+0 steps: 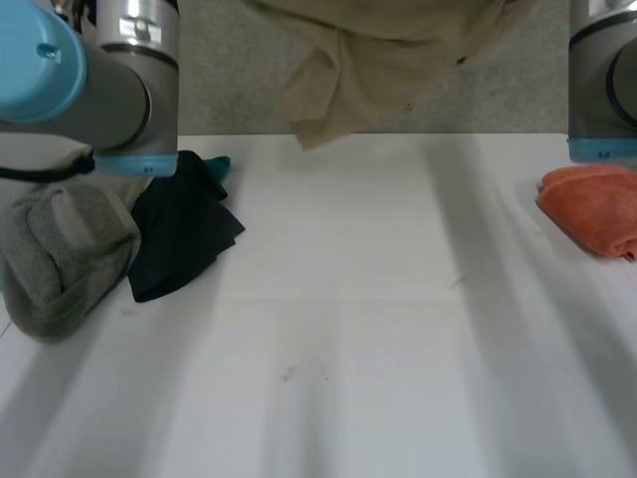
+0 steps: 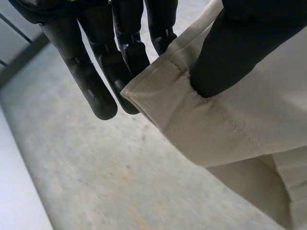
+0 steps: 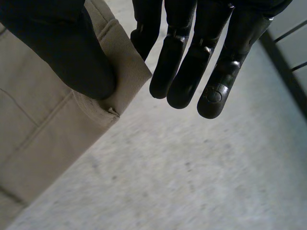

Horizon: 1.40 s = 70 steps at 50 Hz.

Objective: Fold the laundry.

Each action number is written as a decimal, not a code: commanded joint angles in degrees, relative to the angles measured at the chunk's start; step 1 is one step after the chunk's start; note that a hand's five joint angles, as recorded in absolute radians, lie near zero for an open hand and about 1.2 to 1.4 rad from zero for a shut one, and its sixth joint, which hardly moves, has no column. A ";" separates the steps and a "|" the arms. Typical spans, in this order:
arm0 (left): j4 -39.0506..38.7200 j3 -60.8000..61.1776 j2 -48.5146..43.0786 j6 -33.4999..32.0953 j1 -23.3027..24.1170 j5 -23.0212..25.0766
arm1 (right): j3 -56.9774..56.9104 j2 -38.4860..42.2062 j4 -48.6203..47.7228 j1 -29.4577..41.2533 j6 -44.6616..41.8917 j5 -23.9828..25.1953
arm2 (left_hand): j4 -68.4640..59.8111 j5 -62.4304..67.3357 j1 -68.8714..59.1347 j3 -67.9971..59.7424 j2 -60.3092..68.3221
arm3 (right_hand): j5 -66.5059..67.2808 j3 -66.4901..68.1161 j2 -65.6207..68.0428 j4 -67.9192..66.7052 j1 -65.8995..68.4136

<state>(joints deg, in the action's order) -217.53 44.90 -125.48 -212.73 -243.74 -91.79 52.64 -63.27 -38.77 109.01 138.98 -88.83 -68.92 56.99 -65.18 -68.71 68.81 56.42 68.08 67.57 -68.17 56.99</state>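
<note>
Left wrist view: my left hand (image 2: 230, 48) pinches the beige cloth (image 2: 240, 124) at a hemmed edge, thumb against fingers. My right hand (image 3: 62, 48) pinches a corner likewise. The cloth hangs over the table's (image 1: 378, 299) far edge.

One beige garment (image 1: 383, 70), one grey garment (image 1: 60, 254), one black garment (image 1: 179, 234), one teal cloth (image 1: 218, 165), one orange garment (image 1: 597, 209), one white table (image 1: 378, 339), two arms, left arm (image 1: 95, 85) and right arm (image 1: 602, 85), two black hands, left hand (image 2: 91, 81) and right hand (image 3: 184, 72).
</note>
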 commanded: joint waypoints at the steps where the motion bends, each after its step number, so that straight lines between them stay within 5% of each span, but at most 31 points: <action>1: 2.90 14.06 1.64 3.46 -0.07 0.82 | 6.76 0.25 11.35 -0.03 2.44 0.94 | -11.08 13.01 -14.82 -11.29 11.19 | 13.58 11.92 12.43 -11.83 23.01; 18: 12.90 42.63 1.11 4.08 2.30 0.56 | 30.14 5.18 31.30 -0.82 2.35 1.47 | -4.22 6.15 -7.96 -4.43 4.33 | 13.58 11.92 12.43 -11.83 23.01; 30: 19.51 46.50 4.89 4.70 2.39 0.74 | 37.27 0.43 31.66 -3.10 2.62 4.54 | 24.53 -22.61 20.79 24.32 -24.42 | 13.58 11.92 12.43 -11.83 23.01; 70: 19.07 44.05 -0.73 4.61 -1.48 3.90 | 40.18 -0.01 31.22 -4.95 8.24 6.22 | 25.57 -23.64 21.83 25.36 -25.46 | 13.58 11.92 12.43 -11.83 23.01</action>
<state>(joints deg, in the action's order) -198.52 91.41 -123.68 -208.03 -244.73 -88.21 92.50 -63.29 -7.51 104.05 147.21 -82.56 -36.65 26.53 -37.21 -36.98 36.92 56.43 68.08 67.58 -68.17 56.99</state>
